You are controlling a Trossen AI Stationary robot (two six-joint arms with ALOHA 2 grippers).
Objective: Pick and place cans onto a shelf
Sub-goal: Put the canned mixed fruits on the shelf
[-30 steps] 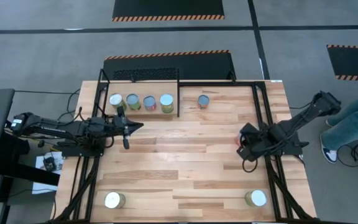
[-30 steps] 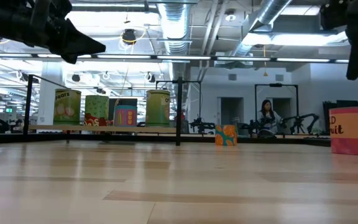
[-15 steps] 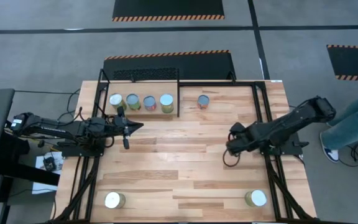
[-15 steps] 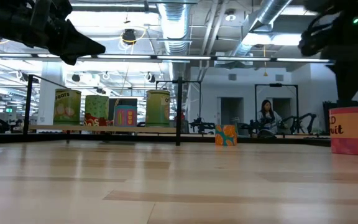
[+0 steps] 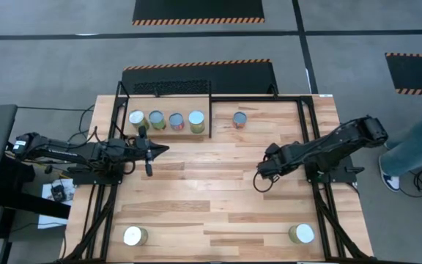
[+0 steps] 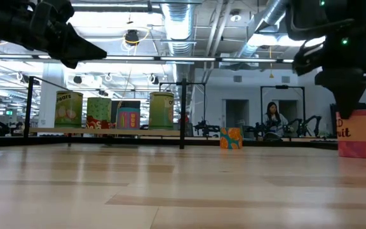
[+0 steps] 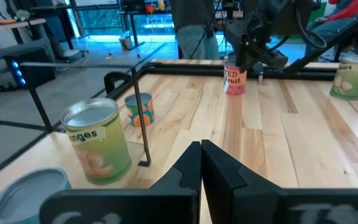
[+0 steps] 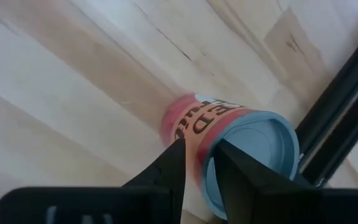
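Several cans stand upright on the shelf (image 5: 168, 132) at the table's far left, among them a yellow-green can (image 6: 161, 110). One more can (image 5: 239, 119) stands on the tabletop to its right, and two (image 5: 134, 235) (image 5: 300, 233) stand near the front edge. A red-orange can (image 6: 359, 132) stands upright at the right; my right arm hides it in the high view. My right gripper (image 8: 201, 152) points down, just above and to the left of this can (image 8: 229, 143), its fingers a narrow gap apart and empty. My left gripper (image 5: 149, 151) is shut and empty, hovering in front of the shelf.
Black metal rails (image 5: 310, 139) run along the table's left, right and far sides, and one rail passes close behind the red-orange can. A person (image 6: 273, 121) is far back in the room. Bare wood lies in the middle of the table (image 5: 211, 191).
My right gripper has gone toward the table's left edge and come down, from above and right of the red-orange can to just beside its top. The can has stayed where it was.
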